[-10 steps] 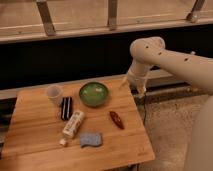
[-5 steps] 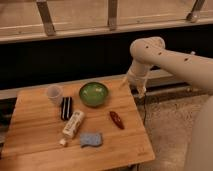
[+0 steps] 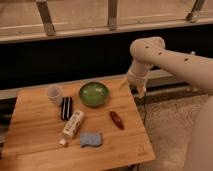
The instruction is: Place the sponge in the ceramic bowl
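The blue-grey sponge (image 3: 91,139) lies flat near the front edge of the wooden table (image 3: 35,135). At the back of the table, towards the middle, sits the green ceramic bowl (image 3: 93,93) with nothing in it. My gripper (image 3: 134,85) hangs from the white arm just past the table's back right corner, to the right of the bowl and well away from the sponge.
A translucent white cup (image 3: 54,93) stands left of the bowl, with a black ridged block (image 3: 66,108) in front of it. A white carton (image 3: 73,124) lies at an angle just left of the sponge. A dark red oblong item (image 3: 116,119) rests right of centre.
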You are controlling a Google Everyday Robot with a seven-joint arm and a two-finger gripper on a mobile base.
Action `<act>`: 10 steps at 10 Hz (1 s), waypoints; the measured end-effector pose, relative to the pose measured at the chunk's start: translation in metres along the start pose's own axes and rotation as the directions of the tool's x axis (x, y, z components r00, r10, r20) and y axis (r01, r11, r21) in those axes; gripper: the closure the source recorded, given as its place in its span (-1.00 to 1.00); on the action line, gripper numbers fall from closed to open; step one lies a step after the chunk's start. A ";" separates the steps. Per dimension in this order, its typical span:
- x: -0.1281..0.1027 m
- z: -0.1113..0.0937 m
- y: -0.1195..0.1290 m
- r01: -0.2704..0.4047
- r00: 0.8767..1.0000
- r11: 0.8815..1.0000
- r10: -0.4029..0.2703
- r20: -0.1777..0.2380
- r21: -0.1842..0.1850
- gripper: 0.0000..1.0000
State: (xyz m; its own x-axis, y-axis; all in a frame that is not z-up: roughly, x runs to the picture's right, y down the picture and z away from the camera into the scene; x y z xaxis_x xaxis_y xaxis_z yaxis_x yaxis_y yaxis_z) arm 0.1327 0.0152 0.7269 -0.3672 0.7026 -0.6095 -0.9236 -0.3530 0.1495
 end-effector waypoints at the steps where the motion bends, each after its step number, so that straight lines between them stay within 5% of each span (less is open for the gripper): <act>1: 0.000 0.000 0.000 0.000 1.000 1.000 0.000 0.000 0.000 -0.30; 6: 0.000 0.000 0.000 0.010 1.000 1.000 -0.010 0.001 0.001 -0.30; 8: 0.011 0.003 0.018 0.101 0.995 0.994 -0.101 0.003 0.036 -0.30; 10: 0.036 0.011 0.052 0.230 0.973 0.971 -0.230 -0.012 0.064 -0.30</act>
State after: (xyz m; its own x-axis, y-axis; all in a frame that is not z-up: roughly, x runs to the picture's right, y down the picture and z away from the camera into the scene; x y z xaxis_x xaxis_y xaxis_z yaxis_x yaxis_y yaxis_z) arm 0.0698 0.0290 0.7212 -0.1436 0.7574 -0.6370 -0.9884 -0.1414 0.0547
